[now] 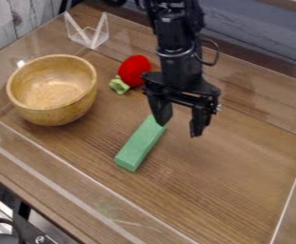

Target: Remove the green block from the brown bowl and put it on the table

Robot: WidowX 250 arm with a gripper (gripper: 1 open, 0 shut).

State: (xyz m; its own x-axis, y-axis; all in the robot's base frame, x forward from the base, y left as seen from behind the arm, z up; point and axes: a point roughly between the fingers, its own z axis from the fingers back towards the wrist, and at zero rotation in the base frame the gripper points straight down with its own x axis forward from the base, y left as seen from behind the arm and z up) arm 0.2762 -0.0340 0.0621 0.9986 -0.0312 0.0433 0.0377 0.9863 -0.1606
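Observation:
The green block (139, 147) lies flat on the table (226, 181), a little right of the brown bowl (51, 89), which holds nothing. My gripper (178, 122) hangs open just above and to the right of the block's far end, with nothing between its fingers. The black arm rises from it toward the top of the view.
A red strawberry toy (133, 71) with a green stem sits between the bowl and the arm. Clear acrylic walls (36, 181) run along the table's edges, and a clear folded piece (87, 30) stands at the back left.

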